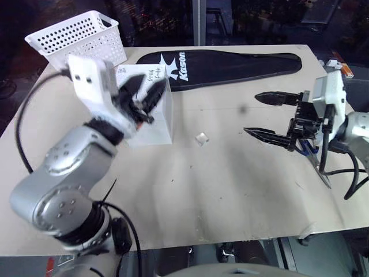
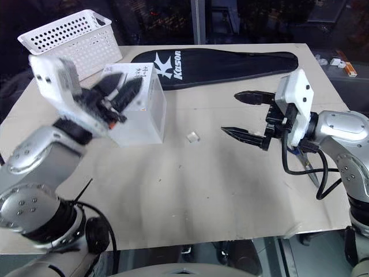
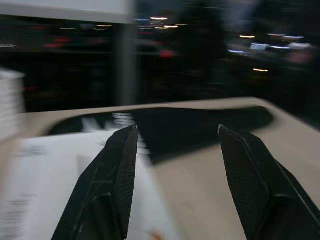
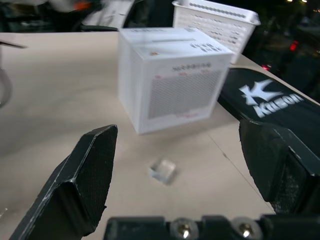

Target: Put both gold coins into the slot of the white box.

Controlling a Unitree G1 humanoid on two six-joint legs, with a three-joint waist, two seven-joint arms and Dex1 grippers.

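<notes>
Looking across your worktop (image 1: 230,190), the white box (image 2: 138,115) stands at about 10 o'clock, with your left gripper (image 2: 121,92) hanging over its top; its jaws stand parted with nothing between them, and the left wrist view confirms the gap is empty. The slot itself is hidden behind that gripper. One gold coin (image 2: 192,137) in its clear casing lies on the bare worktop just beside the box, toward 3 o'clock of it. The second coin I cannot find; it may already be inside.

Your right gripper (image 2: 245,115) hovers near 3 o'clock with its jaws spread wide and empty, aimed at the coin, which sits between the fingertips in the right wrist view.

The risks, as I judge them: the casing is small, flat and slick, so closing too high or off-centre could flick it away. It lies near the box, so a low sweep could nudge the box. Your left arm above the box also crowds the approach to the slot.

Around you: a white perforated basket (image 1: 81,37) at 11 o'clock, a black Kason racket cover (image 1: 230,66) at 12, and scissors (image 1: 317,164) under the right arm.
</notes>
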